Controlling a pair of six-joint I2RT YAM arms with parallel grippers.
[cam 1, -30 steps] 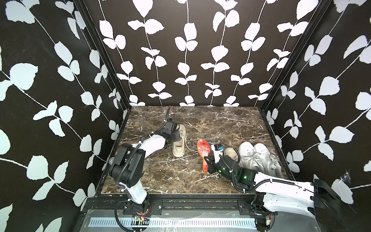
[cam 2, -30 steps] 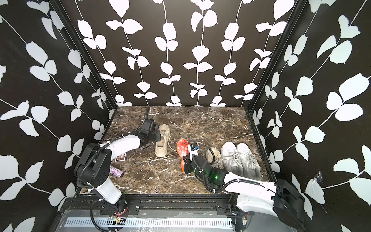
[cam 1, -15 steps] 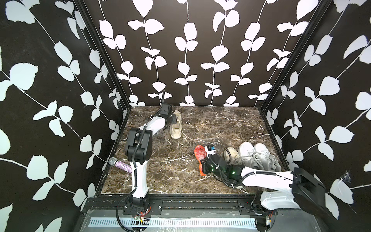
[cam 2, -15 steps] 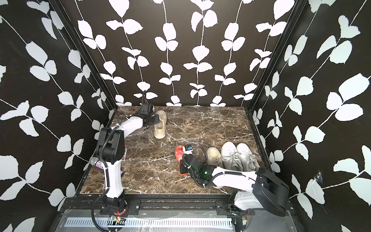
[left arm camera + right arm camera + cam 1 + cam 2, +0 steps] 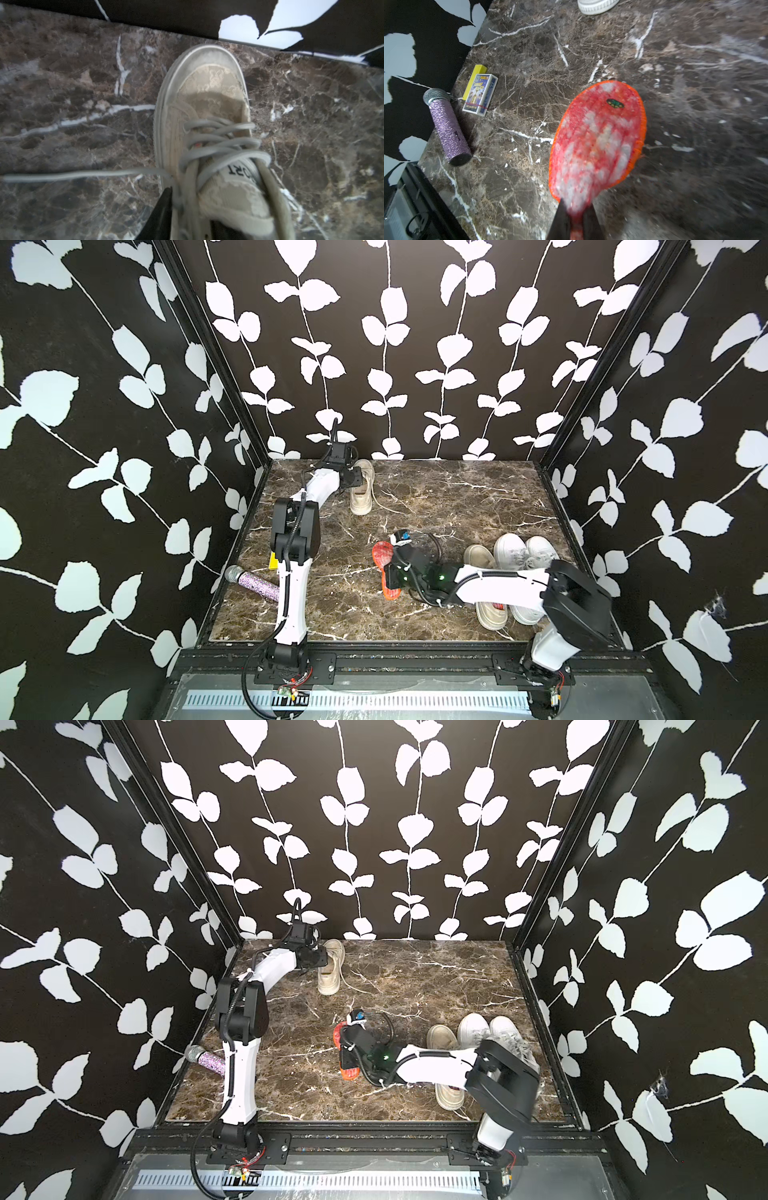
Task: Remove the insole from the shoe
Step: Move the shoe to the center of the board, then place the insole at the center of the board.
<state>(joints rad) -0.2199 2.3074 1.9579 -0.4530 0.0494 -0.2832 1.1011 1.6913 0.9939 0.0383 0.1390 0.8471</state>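
A shoe (image 5: 360,499) is laid directly ahead of the left hand (image 5: 358,480), close to the back wall (image 5: 415,377), its lace (image 5: 83,175) trailed over the bench (image 5: 457,497) beside that hand. An insole (image 5: 598,135) is held out ahead of the right hand (image 5: 575,220), its narrow middle caught between the fingers (image 5: 560,222), well apart from that shoe. A second shoe (image 5: 480,556) and a pair of sneakers (image 5: 523,551) are set behind the right hand, the former under its arm (image 5: 498,591), while a microphone (image 5: 251,583) and a card box (image 5: 480,94) are placed well to its left.
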